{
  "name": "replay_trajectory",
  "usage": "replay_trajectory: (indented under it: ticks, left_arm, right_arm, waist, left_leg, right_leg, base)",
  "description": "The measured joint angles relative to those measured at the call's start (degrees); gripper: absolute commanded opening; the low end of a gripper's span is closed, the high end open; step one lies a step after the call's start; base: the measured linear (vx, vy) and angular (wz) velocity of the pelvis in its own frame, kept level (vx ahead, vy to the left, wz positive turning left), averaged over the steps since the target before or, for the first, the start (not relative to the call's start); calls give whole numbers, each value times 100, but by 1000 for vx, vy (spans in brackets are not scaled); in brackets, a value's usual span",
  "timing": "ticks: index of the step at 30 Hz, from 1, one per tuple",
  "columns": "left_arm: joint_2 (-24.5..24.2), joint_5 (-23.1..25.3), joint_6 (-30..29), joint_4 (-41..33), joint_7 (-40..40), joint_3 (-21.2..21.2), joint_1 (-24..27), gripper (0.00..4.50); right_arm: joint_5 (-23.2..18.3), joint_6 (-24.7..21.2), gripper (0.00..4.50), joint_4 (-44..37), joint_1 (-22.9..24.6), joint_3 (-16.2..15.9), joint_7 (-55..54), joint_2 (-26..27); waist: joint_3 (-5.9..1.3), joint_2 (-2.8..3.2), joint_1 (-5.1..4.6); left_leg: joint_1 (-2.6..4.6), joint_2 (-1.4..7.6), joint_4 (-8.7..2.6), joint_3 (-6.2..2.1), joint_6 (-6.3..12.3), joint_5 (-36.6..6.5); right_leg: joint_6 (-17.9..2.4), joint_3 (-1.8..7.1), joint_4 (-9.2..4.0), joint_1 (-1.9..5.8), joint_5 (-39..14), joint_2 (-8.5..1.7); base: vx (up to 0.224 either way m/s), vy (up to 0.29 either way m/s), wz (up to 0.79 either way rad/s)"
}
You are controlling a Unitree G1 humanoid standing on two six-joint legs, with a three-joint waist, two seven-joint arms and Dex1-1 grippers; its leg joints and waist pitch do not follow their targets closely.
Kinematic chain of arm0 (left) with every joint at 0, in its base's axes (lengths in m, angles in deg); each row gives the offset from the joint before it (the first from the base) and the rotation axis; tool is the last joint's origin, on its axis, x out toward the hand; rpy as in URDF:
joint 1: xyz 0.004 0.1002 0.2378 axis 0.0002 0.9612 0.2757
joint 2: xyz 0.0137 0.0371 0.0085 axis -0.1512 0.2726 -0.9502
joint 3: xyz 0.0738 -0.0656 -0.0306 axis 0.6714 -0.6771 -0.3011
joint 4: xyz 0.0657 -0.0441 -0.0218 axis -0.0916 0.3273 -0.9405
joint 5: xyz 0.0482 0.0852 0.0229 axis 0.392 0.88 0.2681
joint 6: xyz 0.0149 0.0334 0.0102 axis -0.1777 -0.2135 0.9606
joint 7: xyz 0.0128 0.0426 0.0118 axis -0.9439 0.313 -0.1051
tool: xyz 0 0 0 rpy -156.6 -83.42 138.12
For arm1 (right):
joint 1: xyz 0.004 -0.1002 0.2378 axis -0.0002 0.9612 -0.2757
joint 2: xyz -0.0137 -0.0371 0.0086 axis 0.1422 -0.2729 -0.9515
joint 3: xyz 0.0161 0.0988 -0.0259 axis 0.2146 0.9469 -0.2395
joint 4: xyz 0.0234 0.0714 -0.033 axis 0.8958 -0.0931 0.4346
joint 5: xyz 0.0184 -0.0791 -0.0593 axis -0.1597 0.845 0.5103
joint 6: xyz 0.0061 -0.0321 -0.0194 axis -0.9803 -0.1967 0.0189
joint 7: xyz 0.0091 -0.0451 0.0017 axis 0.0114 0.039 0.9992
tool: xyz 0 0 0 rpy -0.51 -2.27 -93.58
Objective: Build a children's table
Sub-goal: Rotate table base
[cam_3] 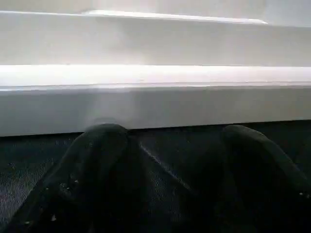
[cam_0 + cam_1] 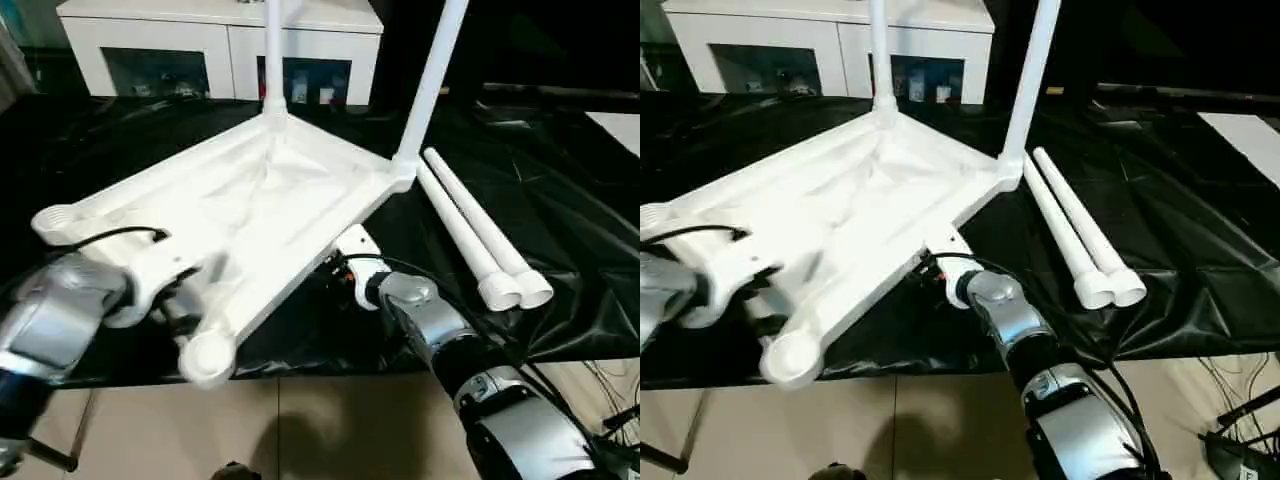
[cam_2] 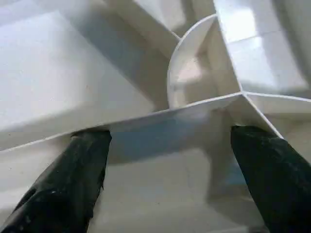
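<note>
The children's table's white tabletop point(image 2: 260, 200) lies upside down and tilted on the black sheet. Two legs stand upright in its far corners point(image 2: 273, 60) point(image 2: 430, 80). Two loose legs point(image 2: 470, 230) lie side by side to its right. The near corner socket point(image 2: 207, 357) and the left corner socket point(image 2: 55, 220) hold nothing. My left gripper point(image 2: 175, 300) is at the tabletop's near-left edge, open, with a rib point(image 3: 194, 111) running across in front of its fingertips point(image 3: 87, 145). My right gripper point(image 2: 335, 265) is open low at the near long edge, and the rim wall point(image 1: 155, 104) stands just beyond its fingertips point(image 1: 104, 138).
A white cabinet point(image 2: 220, 40) with glass doors stands behind the work table. The black sheet point(image 2: 560, 200) hangs over the table's front edge, with tan floor point(image 2: 330, 420) below. Cables lie on the floor at the right point(image 2: 1240, 400).
</note>
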Motion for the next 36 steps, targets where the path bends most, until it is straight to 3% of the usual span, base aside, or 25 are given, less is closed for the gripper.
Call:
replay_trajectory:
  ticks: [9, 14, 17, 21, 24, 29, 36]
  left_arm:
    - [-75, -72, 182, 96, 26, 16, -115, 439]
    - [-82, -442, 254, -143, 15, -630, -550, 439]
    - [-227, -446, 370, -247, 32, -733, -605, 439]
    - [-568, -442, 416, -3, 37, -898, -527, 439]
    - [-1067, -246, 366, 43, 63, -799, -357, 439]
    - [-1407, 205, 175, 409, 214, -665, 0, 439]
    - [-1540, 171, -21, 301, 63, -365, 479, 439]
  right_arm:
    - [29, 149, 381, 11, 0, 7, 59, -55]
    - [53, 287, 381, 12, 0, 24, 144, -123]
    - [53, 312, 381, 12, 1, 23, 171, -121]
    - [102, 319, 381, 14, 1, 21, 168, -136]
    - [117, 331, 381, 41, -1, 17, 119, -128]
    - [130, 332, 381, 199, -1, 115, -110, -219]
    - [221, 334, 381, 305, -80, 139, -273, -201]
  waist:
    - [0, 0, -3]
    - [-1, -1, -22]
    - [-1, 5, -74]
    - [-1, 4, -159]
    - [0, 5, -203]
    - [0, 4, -175]
    - [-2, 1, -163]
  left_leg:
    - [-11, 2, 0, -2, 0, 0]
    - [-17, 1, 8, 0, 0, 0]
    - [-6, 2, 6, 1, 0, 0]
    - [-8, 28, 4, 0, -8, 5]
    - [-5, 36, 4, 0, -10, 5]
    - [-13, 39, 4, 1, -10, 5]
    - [-10, 40, 6, 1, -10, 5]
  right_leg:
    - [1, -3, -1, -6, -1, 2]
    - [1, 2, -5, -6, -1, 2]
    - [2, 4, -2, -5, -2, 3]
    - [2, -3, -2, -9, -2, 26]
    - [2, 0, -3, -11, -3, 35]
    - [2, 0, -8, -16, -3, 38]
    - [1, 1, -5, -15, -3, 38]
  base:
    - [0, 0, 0]
    - [0, 0, 0]
    - [0, 0, 0]
    - [0, 0, 0]
    - [0, 0, 0]
    - [0, 0, 0]
    - [0, 0, 0]
